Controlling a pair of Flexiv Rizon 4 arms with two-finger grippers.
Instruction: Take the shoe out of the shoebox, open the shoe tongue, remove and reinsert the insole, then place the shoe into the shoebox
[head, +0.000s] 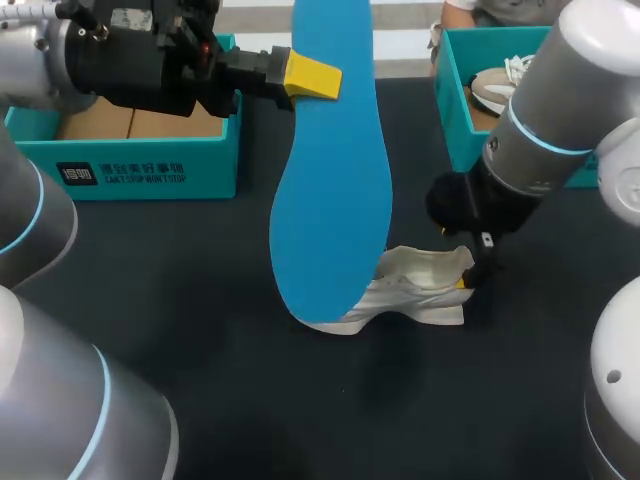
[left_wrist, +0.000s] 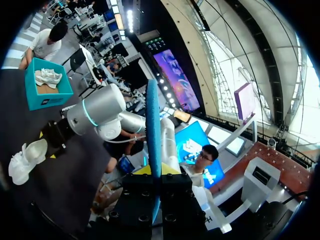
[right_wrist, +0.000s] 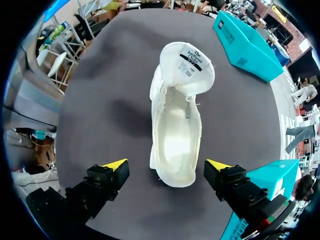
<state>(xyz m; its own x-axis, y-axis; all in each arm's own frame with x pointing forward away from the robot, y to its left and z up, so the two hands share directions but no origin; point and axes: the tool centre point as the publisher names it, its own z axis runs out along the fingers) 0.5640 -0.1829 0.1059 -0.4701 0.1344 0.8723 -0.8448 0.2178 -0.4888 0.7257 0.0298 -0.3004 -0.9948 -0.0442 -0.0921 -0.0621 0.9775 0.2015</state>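
Observation:
My left gripper (head: 316, 78) is raised over the back of the table, shut on the upper part of a long blue insole (head: 330, 180) that is held well above the shoe. In the left wrist view the insole (left_wrist: 153, 130) stands edge-on between the fingers of that gripper (left_wrist: 160, 176). The white shoe (head: 420, 295) lies on the dark table, its tongue (right_wrist: 187, 62) folded open and its inside bare. My right gripper (right_wrist: 165, 167) hovers open over the shoe (right_wrist: 176, 120), its yellow fingertips (right_wrist: 114, 166) on either side of the heel without touching it.
A teal shoebox (head: 140, 155) with a cardboard floor stands at the back left. A second teal box (head: 462, 110) holding another pale shoe stands at the back right, close behind my right arm (head: 560, 120). The dark table (head: 200, 330) stretches in front.

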